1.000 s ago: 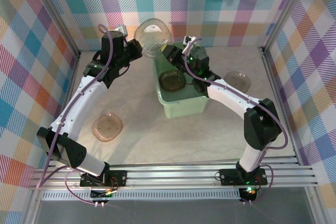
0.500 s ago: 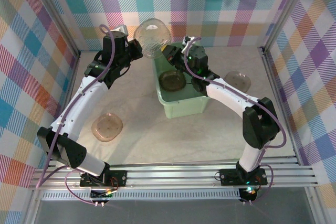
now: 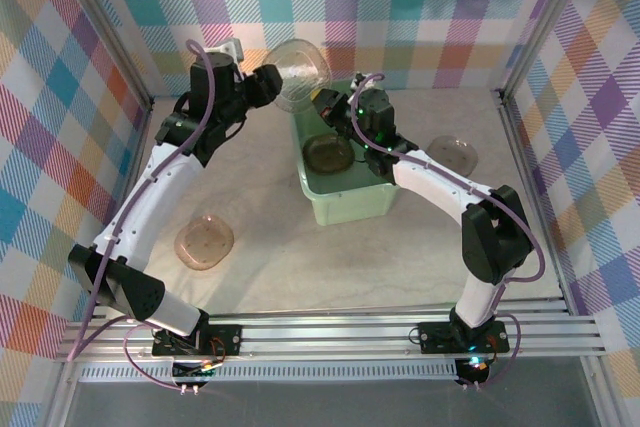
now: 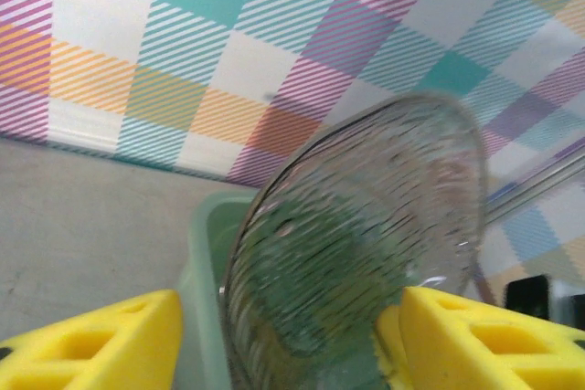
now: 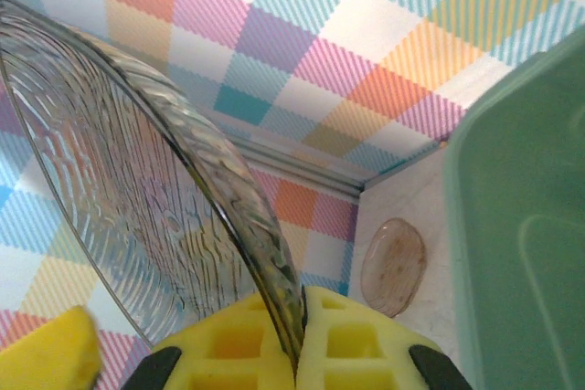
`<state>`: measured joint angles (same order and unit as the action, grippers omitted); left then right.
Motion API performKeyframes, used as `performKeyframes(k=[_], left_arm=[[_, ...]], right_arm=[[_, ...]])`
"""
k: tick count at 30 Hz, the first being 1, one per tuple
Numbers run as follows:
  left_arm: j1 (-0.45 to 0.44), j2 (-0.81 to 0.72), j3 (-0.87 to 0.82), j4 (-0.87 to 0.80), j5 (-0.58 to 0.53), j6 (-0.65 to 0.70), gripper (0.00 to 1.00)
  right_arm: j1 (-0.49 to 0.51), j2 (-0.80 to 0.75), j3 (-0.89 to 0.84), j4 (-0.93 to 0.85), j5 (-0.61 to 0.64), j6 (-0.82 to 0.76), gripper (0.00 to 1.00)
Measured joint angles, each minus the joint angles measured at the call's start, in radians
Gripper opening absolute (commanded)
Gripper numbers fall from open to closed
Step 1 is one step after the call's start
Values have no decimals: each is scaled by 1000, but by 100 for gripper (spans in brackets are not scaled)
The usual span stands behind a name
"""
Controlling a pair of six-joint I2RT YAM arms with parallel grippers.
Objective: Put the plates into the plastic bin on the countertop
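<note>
A clear glass plate (image 3: 298, 69) is passed between arms at the upper centre of the frame, above the far end of the mint-green bin (image 3: 345, 205). The left claw (image 4: 283, 340), clamped on it a second ago, is now parted; the rim is pinched by the right claw (image 5: 297, 340) alone (the handover is judged complete). The ribbed, shallow plate is held tilted. A second plate (image 3: 328, 152) is seen inside the bin.
</note>
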<state>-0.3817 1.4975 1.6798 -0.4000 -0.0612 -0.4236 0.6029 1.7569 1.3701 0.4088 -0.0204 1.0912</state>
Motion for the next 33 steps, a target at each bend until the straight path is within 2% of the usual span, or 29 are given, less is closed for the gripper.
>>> performKeyframes(k=[7,18,25,33], left_arm=[[64,54,105,-44,131,24,76],[222,190,68,-40,339,-41,76],[271,268,20,-34,406,-84,76],[291,281,-10,-13,413,-104,76]], right_arm=[[-8,-32,-37,-97,112,66,0],[-9,-85,-66,-357,249,269,0],[-9,-82,-60,-537,266,390,0],[-9,-5,59,-722,259,500,0]])
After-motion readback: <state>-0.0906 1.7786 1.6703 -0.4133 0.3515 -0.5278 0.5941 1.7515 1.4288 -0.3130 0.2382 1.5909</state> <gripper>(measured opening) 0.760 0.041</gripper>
